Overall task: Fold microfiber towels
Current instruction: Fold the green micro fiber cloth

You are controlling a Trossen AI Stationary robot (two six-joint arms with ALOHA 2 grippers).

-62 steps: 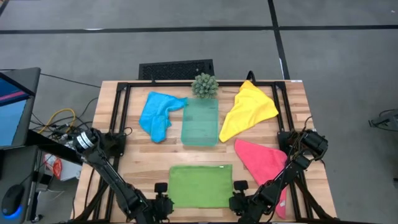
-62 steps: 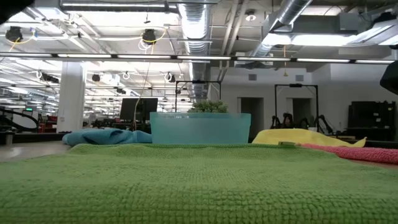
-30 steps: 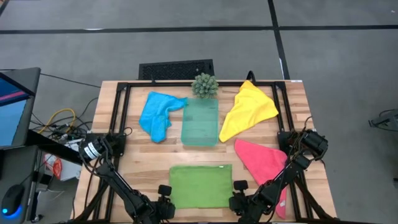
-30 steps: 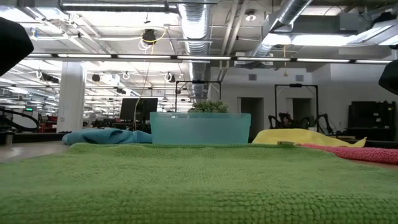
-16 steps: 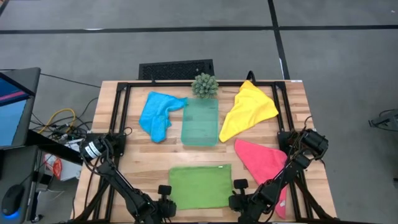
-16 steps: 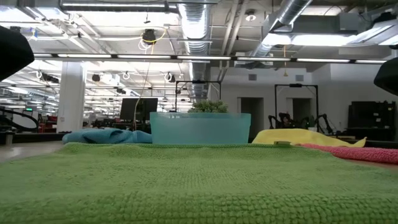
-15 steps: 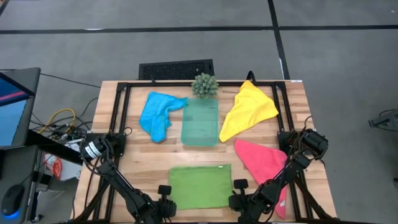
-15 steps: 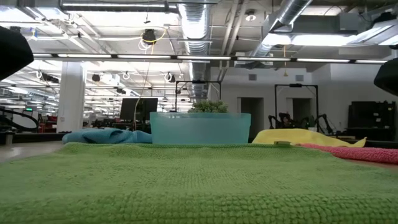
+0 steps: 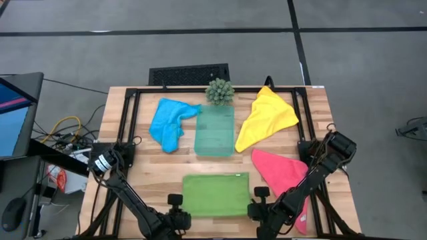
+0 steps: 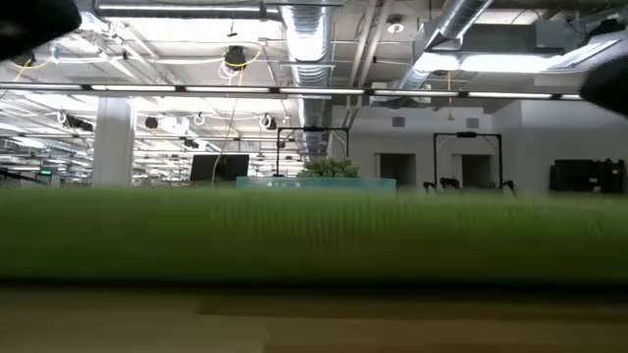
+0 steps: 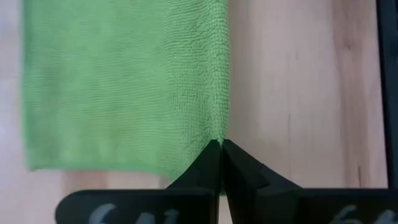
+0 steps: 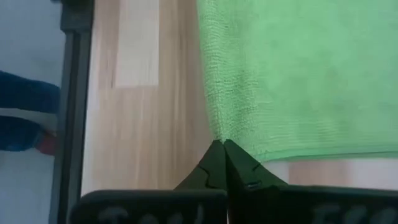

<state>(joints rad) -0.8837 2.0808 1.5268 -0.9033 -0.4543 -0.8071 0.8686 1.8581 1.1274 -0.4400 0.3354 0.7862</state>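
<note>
While the lime green towel [image 9: 215, 194] lies at the table's [image 9: 153, 167] near edge as a nubby rectangle, its near hem is raised off the wood in the low view. The left gripper [image 11: 221, 144] pinches one near corner, the right gripper [image 12: 221, 144] the other, fingers pressed together on cloth. Four towels show: green, a crumpled blue towel [image 9: 169, 122], a yellow towel [image 9: 267, 117] and a pink towel [image 9: 281, 171]. One teal tray [image 9: 215, 131] and one spiky plant [image 9: 219, 91] sit between them.

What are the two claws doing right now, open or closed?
Left gripper: closed on a near corner of the green towel.
Right gripper: closed on the green towel's other near corner.
</note>
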